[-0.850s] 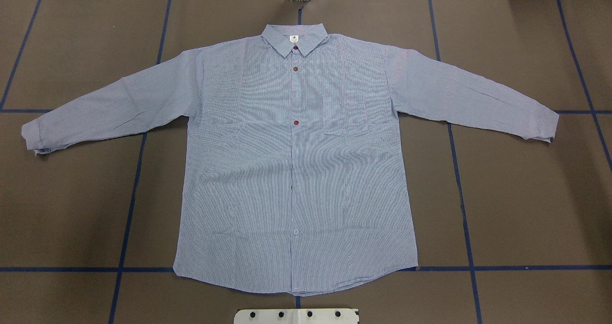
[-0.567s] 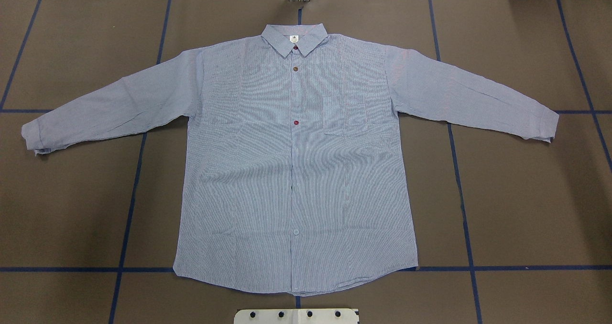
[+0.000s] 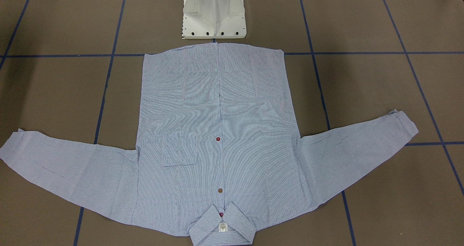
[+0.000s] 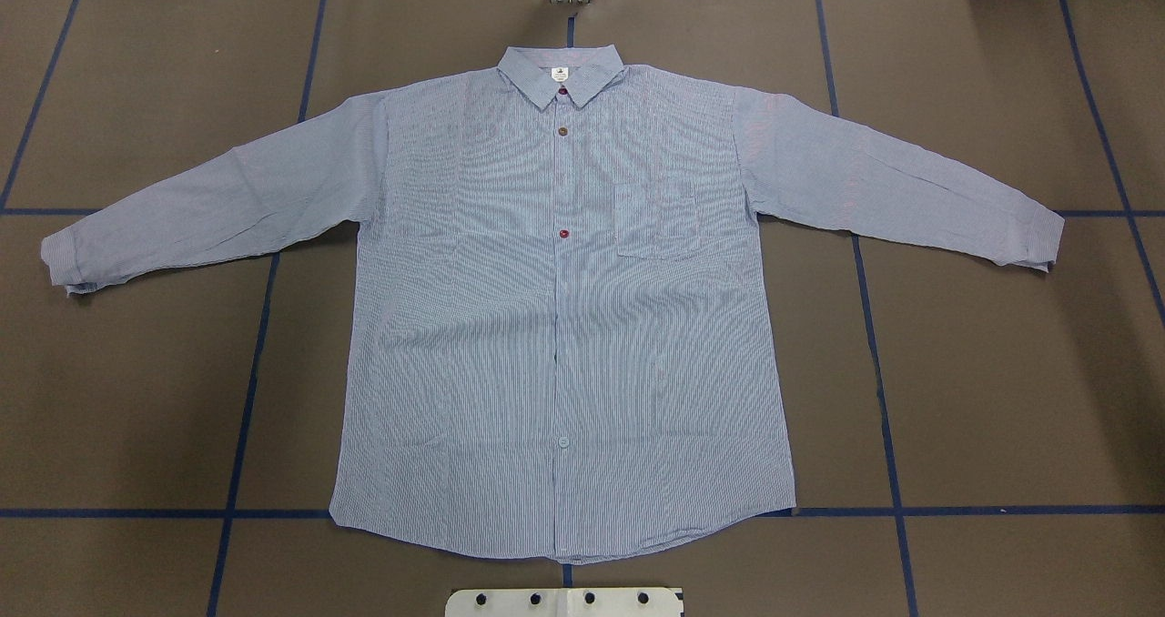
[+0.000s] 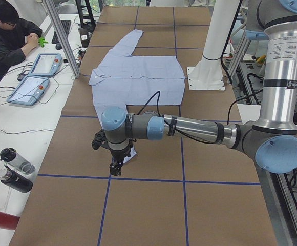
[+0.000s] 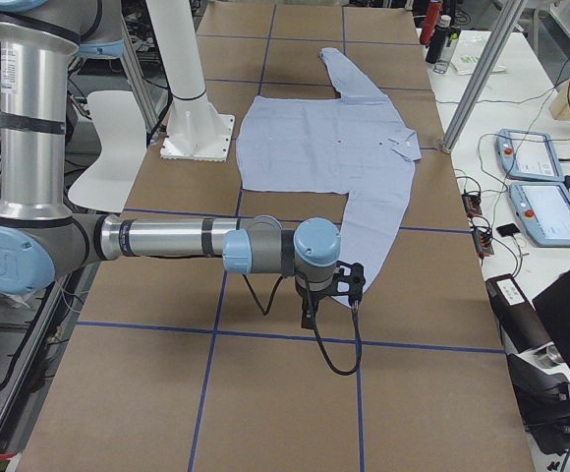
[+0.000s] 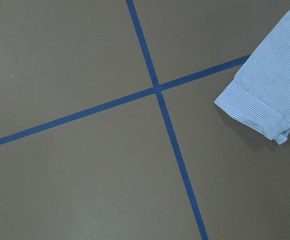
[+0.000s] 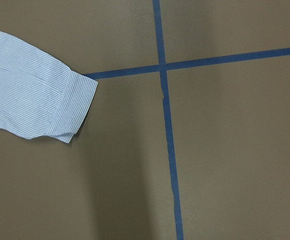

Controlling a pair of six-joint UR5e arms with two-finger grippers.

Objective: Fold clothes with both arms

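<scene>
Across the last second only the grippers have moved. The long-sleeved, light blue-and-white fine-striped button shirt lies flat and front up, its hem just in front of the white pedestal base, its collar farthest from the base and its sleeves spread to either side. I judge that folding has not begun.

The black two-finger left gripper hangs low beside the left cuff, and the right gripper beside the right cuff, both far out to the sides of the base. Whether their fingers are apart or together I cannot tell.

No container stands on the brown tape-lined table. The chest pocket lies flat with nothing showing in it.
</scene>
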